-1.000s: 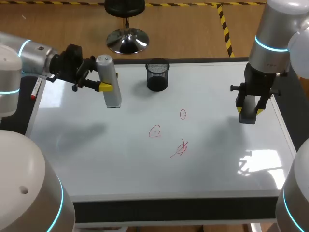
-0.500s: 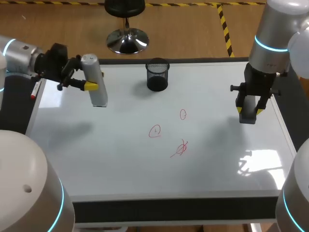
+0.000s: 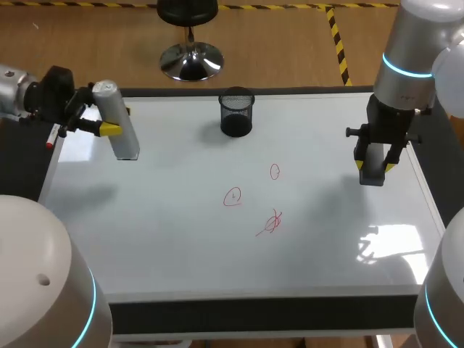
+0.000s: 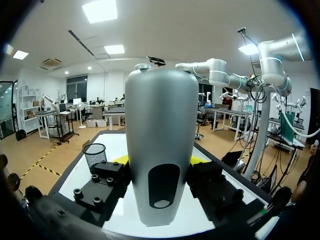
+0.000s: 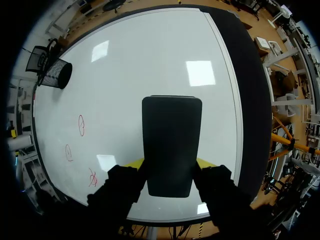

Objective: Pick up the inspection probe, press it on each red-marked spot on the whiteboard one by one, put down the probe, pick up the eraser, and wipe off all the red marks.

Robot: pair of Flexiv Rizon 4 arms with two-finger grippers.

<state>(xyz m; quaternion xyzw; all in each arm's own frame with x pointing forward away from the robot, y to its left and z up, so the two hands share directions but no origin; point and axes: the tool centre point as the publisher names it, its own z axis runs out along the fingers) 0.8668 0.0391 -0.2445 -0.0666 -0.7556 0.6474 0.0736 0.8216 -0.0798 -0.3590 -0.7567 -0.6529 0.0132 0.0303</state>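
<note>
Silver probe (image 3: 119, 123): up in the left jaws over the far-left corner of the whiteboard (image 3: 181, 239), leaning a touch, well apart from every mark.
Left jaws: clamped on the probe from both sides. One yellow tip showed against its left flank, and in the wrist view the probe (image 4: 160, 145) filled the whole gap between the black finger blocks.
Left arm (image 3: 14, 90): came in low from the far left, just past the board's edge.
Grey eraser (image 3: 371, 170): hung in the right jaws over the right side of the whiteboard; clear of the board.
Right jaws: pinching the eraser (image 5: 171, 145) on two sides, pointing straight down from the right arm (image 3: 409, 51).
Red marks: three of them, all unwiped, around the board's middle. The small ring (image 3: 275, 171) sat farthest, the larger ring (image 3: 232, 196) to its left and nearer, the scribble (image 3: 272, 222) nearest.
Black mesh cup (image 3: 236, 112): upright at the board's far edge, between the two arms.
Marker (image 3: 53, 134): white with a red end, lying on the dark surface (image 3: 29, 174) just left of the board, near the left jaws.
</note>
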